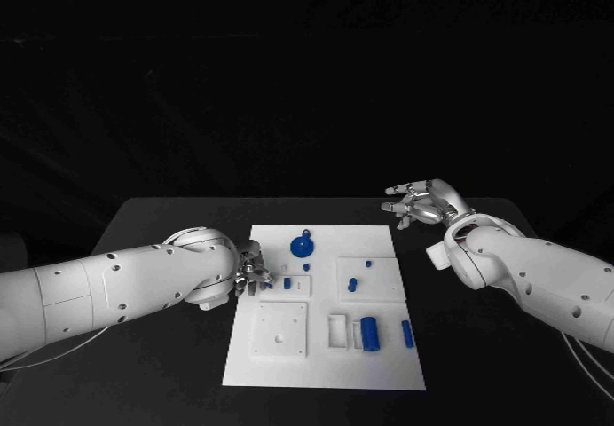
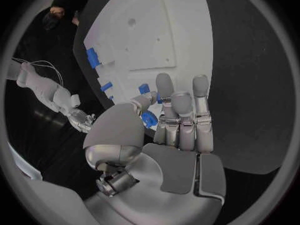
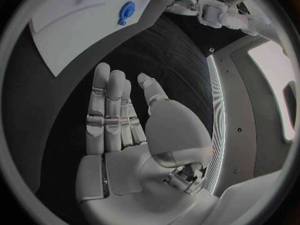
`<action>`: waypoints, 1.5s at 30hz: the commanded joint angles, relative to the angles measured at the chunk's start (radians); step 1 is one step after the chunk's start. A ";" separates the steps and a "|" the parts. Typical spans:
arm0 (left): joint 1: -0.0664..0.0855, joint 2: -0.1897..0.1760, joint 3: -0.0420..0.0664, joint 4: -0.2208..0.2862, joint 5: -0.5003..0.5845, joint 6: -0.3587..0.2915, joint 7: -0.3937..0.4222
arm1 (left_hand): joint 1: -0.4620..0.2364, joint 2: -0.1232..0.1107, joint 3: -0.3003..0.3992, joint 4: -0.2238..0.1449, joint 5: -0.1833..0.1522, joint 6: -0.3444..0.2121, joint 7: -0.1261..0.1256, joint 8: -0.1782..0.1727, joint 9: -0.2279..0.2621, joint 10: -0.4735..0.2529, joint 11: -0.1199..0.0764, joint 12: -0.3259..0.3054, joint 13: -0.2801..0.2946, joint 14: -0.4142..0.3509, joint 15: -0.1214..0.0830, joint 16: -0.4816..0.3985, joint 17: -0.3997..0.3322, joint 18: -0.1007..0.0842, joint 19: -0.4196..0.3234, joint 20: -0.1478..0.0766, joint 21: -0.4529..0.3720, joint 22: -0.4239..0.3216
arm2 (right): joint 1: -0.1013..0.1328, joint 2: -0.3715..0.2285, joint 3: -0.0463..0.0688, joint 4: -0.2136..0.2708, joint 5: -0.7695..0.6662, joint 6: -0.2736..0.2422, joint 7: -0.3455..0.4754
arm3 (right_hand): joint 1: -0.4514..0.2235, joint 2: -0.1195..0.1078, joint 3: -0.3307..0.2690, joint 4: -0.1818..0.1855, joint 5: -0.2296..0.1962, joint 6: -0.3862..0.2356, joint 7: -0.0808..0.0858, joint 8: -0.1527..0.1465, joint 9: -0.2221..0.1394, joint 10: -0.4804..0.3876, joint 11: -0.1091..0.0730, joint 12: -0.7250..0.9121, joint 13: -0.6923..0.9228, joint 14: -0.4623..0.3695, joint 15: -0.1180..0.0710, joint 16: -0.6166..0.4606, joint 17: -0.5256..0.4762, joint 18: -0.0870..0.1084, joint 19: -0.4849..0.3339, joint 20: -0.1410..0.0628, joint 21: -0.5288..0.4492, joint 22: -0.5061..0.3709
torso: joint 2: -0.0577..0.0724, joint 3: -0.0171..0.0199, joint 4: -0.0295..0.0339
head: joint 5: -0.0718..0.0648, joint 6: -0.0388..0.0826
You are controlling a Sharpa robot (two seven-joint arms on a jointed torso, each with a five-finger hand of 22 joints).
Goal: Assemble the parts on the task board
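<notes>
My left hand (image 1: 249, 273) is at the task board's (image 1: 325, 368) 9 o'clock edge, fingers over the small blue part (image 1: 288, 283) sitting there. In the left wrist view the thumb and one fingertip sit right at a blue part (image 2: 149, 119); I can't tell whether they're pinching it or just touching. My right hand (image 1: 417, 204) is parked over the bare desk (image 1: 167, 222) off the board's 1 o'clock corner, fingers released, holding nothing; right wrist view confirms an empty palm (image 3: 128, 170).

Board layout, head view: round blue part with a stem (image 1: 302, 245) at 12 o'clock; raised white square (image 1: 365, 276) toward 2 o'clock carrying two small blue pegs (image 1: 355, 284); white plate with holes (image 1: 280, 329) at 7 o'clock; open white slot block (image 1: 338, 330) at 5 o'clock with a blue cylinder (image 1: 370, 333) just beside it and a slimmer blue bar (image 1: 407, 333) further out toward 4 o'clock.

My read: still early, most parts look loose, and the step in hand is the left-hand pick of that small edge part. Next move needs a confirmed pinch before lifting, then a straight lift so I don't knock the neighbours. Which seat it goes to I can't tell from here. Risk: small part, could slip or tip.
</notes>
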 commanded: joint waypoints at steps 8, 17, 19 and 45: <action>-0.002 0.004 0.000 0.002 0.001 -0.014 -0.005 | 0.053 0.000 0.014 -0.019 -0.059 0.106 -0.103 -0.001 -0.153 0.035 -0.017 0.005 0.000 0.003 -0.006 0.000 -0.001 -0.013 -0.001 -0.004 0.004 0.019 | -0.001 -0.002 0.000 0.003 0.004 0.013 0.008 | -0.014 -0.003 0.006 0.003 0.006 -0.007 0.003 -0.003 -0.001 -0.007 -0.002 0.001 -0.001 0.001 0.002 -0.005 0.000 -0.006 0.002 0.007 0.006 -0.003 | -0.001 0.0007 0.0005 | -0.004 0.001; -0.004 0.007 0.000 0.002 -0.002 -0.019 -0.012 | 0.064 0.001 0.009 -0.017 -0.069 0.105 -0.101 -0.002 -0.199 0.036 -0.018 0.008 0.000 0.006 -0.006 0.002 -0.001 -0.012 0.002 -0.004 0.005 0.019 | -0.001 -0.002 0.000 0.003 0.004 0.012 0.008 | -0.014 -0.004 0.008 0.004 0.008 -0.007 0.003 -0.003 -0.001 -0.008 -0.002 0.001 0.000 0.001 0.002 -0.006 0.000 -0.006 0.002 0.007 0.006 -0.003 | 0.000 0.0005 -0.0003 | -0.005 0.003; -0.005 0.008 0.000 0.002 -0.002 -0.017 -0.013 | 0.064 0.002 0.008 -0.018 -0.070 0.107 -0.101 -0.001 -0.204 0.035 -0.018 0.010 0.001 0.006 -0.006 0.002 -0.001 -0.012 0.002 -0.004 0.005 0.019 | -0.001 -0.002 0.000 0.004 0.004 0.012 0.008 | -0.014 -0.004 0.008 0.004 0.008 -0.007 0.003 -0.003 -0.001 -0.008 -0.002 0.001 0.000 0.001 0.002 -0.006 0.000 -0.006 0.002 0.007 0.006 -0.003 | 0.000 0.0001 -0.0004 | -0.005 0.003; -0.007 0.011 0.000 -0.004 -0.013 0.041 -0.039 | 0.060 0.005 -0.004 -0.053 -0.070 0.127 -0.100 -0.001 -0.353 0.036 -0.020 0.025 0.005 0.012 -0.004 0.010 0.012 -0.009 0.001 -0.001 0.017 0.019 | -0.001 -0.005 0.000 0.006 0.004 0.012 0.008 | -0.015 -0.005 0.010 0.005 0.011 -0.007 0.003 -0.003 -0.001 -0.008 -0.002 0.001 0.000 0.001 0.002 -0.006 0.000 -0.006 0.002 0.006 0.006 -0.004 | 0.000 -0.0004 0.0005 | -0.009 0.002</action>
